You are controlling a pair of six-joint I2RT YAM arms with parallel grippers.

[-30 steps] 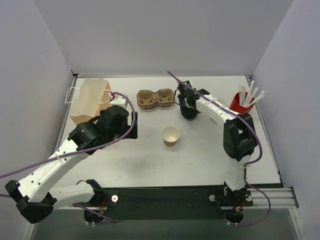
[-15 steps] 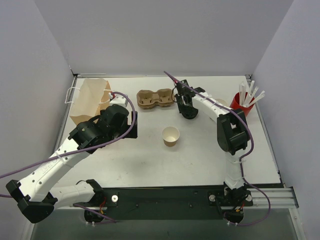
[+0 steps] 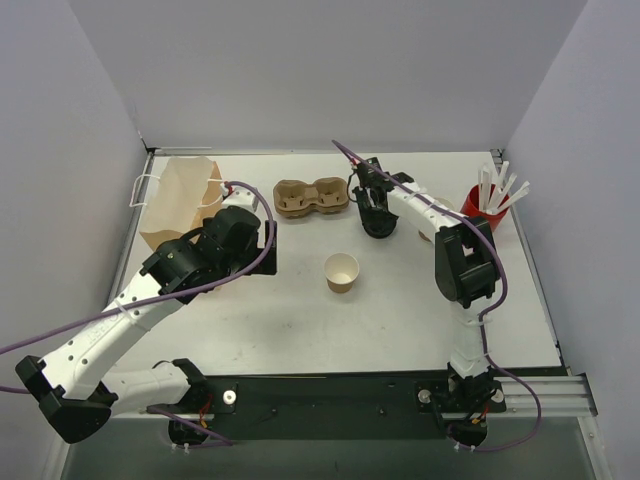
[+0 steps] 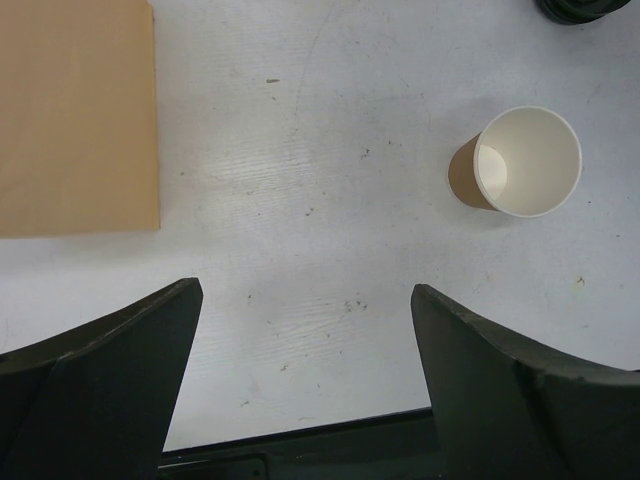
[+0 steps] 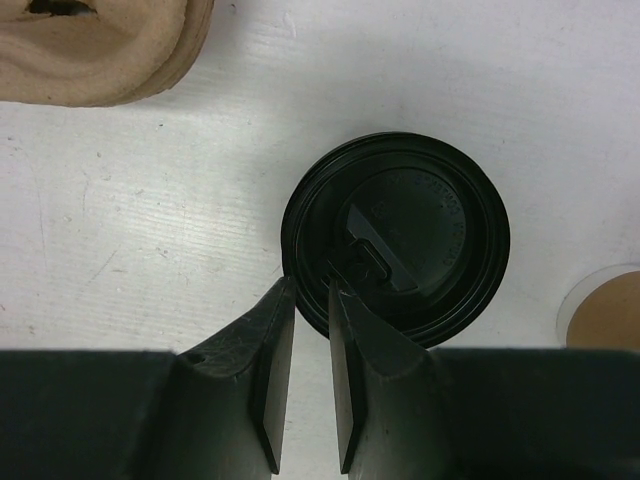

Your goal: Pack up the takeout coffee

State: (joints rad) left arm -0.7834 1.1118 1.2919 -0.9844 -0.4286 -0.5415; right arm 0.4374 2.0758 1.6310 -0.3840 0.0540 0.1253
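No cup with a lid on it shows. An open kraft-brown paper cup point(image 3: 342, 271) stands upright mid-table, also in the left wrist view point(image 4: 520, 162). A round black lid point(image 5: 400, 235) lies on the table apart from it. My right gripper point(image 5: 310, 290) hangs over the lid point(image 3: 377, 215), jaws nearly closed with the lid's near-left rim between them. The brown paper bag point(image 3: 180, 200) stands at the back left, also in the left wrist view point(image 4: 75, 115). My left gripper point(image 4: 305, 300) is open and empty above bare table, between bag and cup point(image 3: 262, 240).
A tan pulp cup carrier point(image 3: 312, 196) lies at the back centre, its edge in the right wrist view point(image 5: 90, 50). A red cup of white sticks point(image 3: 484, 208) stands at the back right. A tan disc with a white rim point(image 5: 605, 310) sits right of the lid.
My right arm's elbow has swung left and its gripper has shifted slightly over the lid. My left arm has edged a little to the right. The open cup has not moved.
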